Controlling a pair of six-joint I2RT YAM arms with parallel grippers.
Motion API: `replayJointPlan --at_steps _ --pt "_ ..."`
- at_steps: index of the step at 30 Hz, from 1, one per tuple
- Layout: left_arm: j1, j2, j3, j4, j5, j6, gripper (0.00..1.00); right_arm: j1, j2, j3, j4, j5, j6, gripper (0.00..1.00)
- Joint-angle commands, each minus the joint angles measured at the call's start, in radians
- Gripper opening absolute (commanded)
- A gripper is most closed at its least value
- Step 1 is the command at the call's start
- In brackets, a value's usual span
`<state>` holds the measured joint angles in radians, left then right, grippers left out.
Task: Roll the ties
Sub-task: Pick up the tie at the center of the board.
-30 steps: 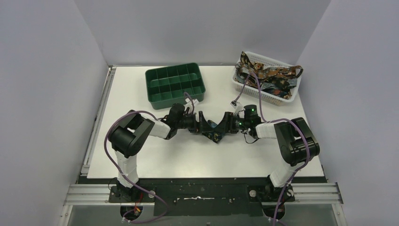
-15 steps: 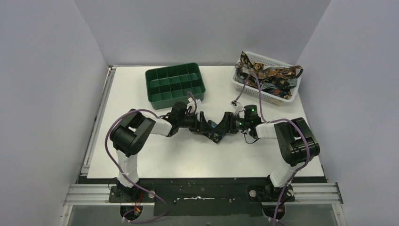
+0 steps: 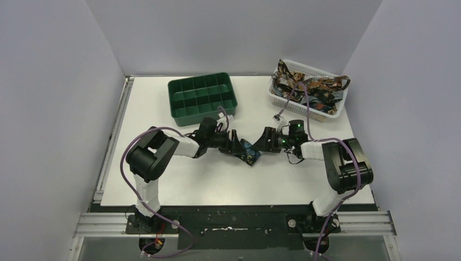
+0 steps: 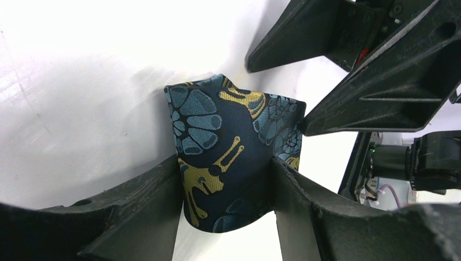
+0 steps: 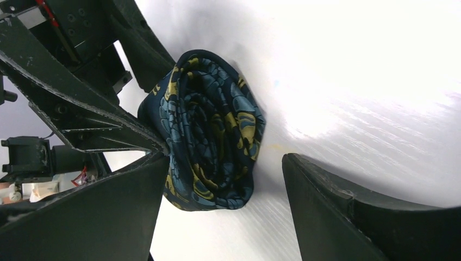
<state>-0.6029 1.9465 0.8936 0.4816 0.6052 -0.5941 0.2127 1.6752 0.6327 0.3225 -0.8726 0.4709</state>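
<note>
Rolled tie [image 4: 206, 125] between 2 grippers
Left gripper [image 4: 225, 168] pinches the tie; right gripper [image 5: 225, 160] stands spread, touching it on 1 side.

The left gripper [image 4: 224, 169] enters from the bottom edge, and its two dark fingers [image 4: 136, 209] are closed against opposite sides of the tie [image 4: 225, 155]. The tie is a compact bundle of dark navy fabric with blue shell-like shapes and yellow figures, and it sits between the pads with its upper part projecting past the fingertips. Its lower edge curves round below the pads.

The right gripper [image 4: 274, 98] enters from the upper right with its jaws spread: the lower fingertip touches the tie's right edge and the upper fingertip stands apart above it. Below lies the white table [image 4: 81, 81] – glossy, brightly lit, with a soft shadow left of the tie.
</note>
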Motion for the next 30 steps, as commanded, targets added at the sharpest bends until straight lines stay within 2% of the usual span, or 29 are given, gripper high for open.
replayJointPlan --at_steps 1,3,6,10,12,21,24,30 --pt "-0.004 -0.02 -0.034 -0.097 -0.067 0.075 0.56 -0.012 -0.038 0.01 0.025 -0.033 -0.068 0.8" --pt "-0.008 -0.032 -0.045 -0.069 -0.06 0.091 0.54 -0.012 -0.022 0.022 0.038 -0.087 -0.094 0.8" --pt "-0.016 -0.046 -0.062 -0.041 -0.056 0.126 0.53 -0.012 -0.021 0.036 0.036 -0.066 -0.128 0.82" --pt "-0.021 -0.065 -0.07 -0.029 -0.051 0.162 0.52 -0.007 -0.125 -0.074 0.238 -0.065 -0.16 0.87" --pt "-0.021 -0.066 -0.07 -0.019 -0.04 0.174 0.52 -0.003 -0.157 -0.095 0.265 -0.097 -0.237 0.91" --pt "-0.026 -0.067 -0.067 0.017 -0.012 0.192 0.51 0.016 -0.042 0.108 -0.136 -0.191 -0.642 0.93" --pt "-0.027 -0.082 -0.065 0.003 -0.017 0.209 0.49 0.032 -0.007 0.149 -0.204 -0.265 -0.715 0.94" --pt "-0.027 -0.093 -0.079 0.002 -0.016 0.231 0.48 0.072 0.1 0.253 -0.317 -0.275 -0.745 0.94"
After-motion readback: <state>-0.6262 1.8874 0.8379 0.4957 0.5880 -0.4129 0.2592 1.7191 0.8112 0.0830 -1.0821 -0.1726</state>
